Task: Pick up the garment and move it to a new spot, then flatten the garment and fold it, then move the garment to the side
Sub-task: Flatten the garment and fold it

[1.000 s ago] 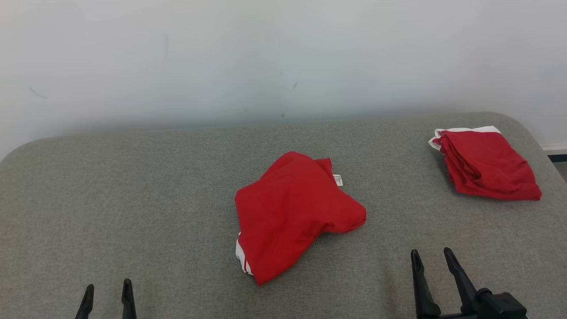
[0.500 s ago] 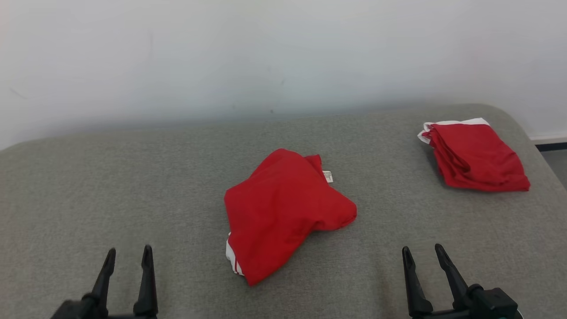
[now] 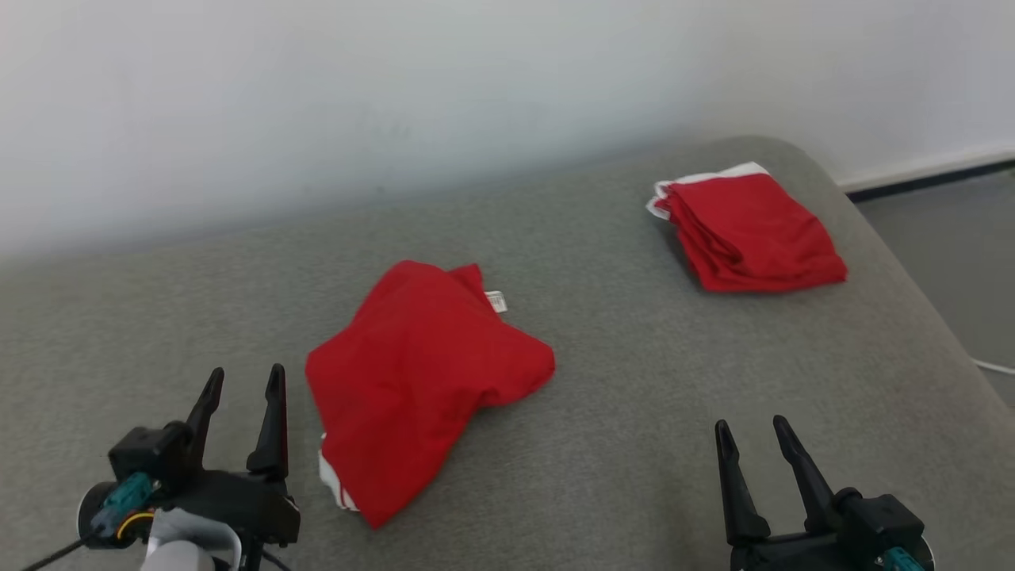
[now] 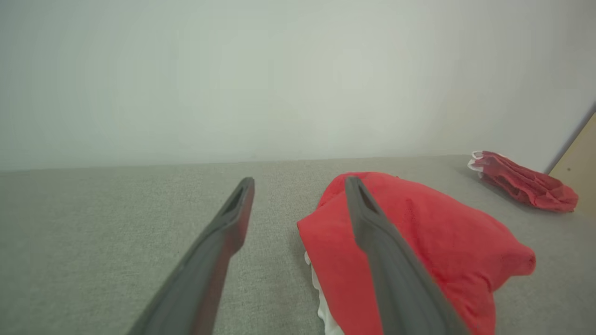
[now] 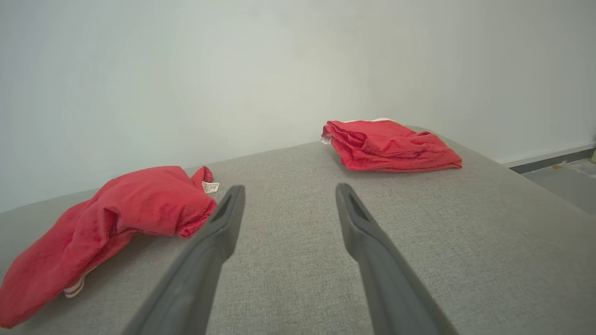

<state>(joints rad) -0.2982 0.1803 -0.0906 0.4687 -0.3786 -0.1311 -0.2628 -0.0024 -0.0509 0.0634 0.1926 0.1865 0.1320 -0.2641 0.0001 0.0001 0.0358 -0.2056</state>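
Observation:
A crumpled red garment (image 3: 420,373) with white trim and a small white tag lies in a heap near the middle of the grey padded table (image 3: 634,381). My left gripper (image 3: 244,379) stands open just left of it, fingers apart and nothing between them. In the left wrist view the garment (image 4: 433,242) sits behind the right finger. My right gripper (image 3: 750,428) is open near the front right, well clear of the heap. The right wrist view shows the garment (image 5: 111,218) off to the left of the open fingers.
A second red garment (image 3: 749,230), folded with a white edge, rests at the table's far right corner; it is also in the left wrist view (image 4: 524,184) and right wrist view (image 5: 389,146). A pale wall stands behind. Floor (image 3: 944,254) shows beyond the right edge.
The head camera has turned, shifting the whole scene left and tilting it. My left gripper has come forward, now beside the garment's left edge. The right gripper has barely moved.

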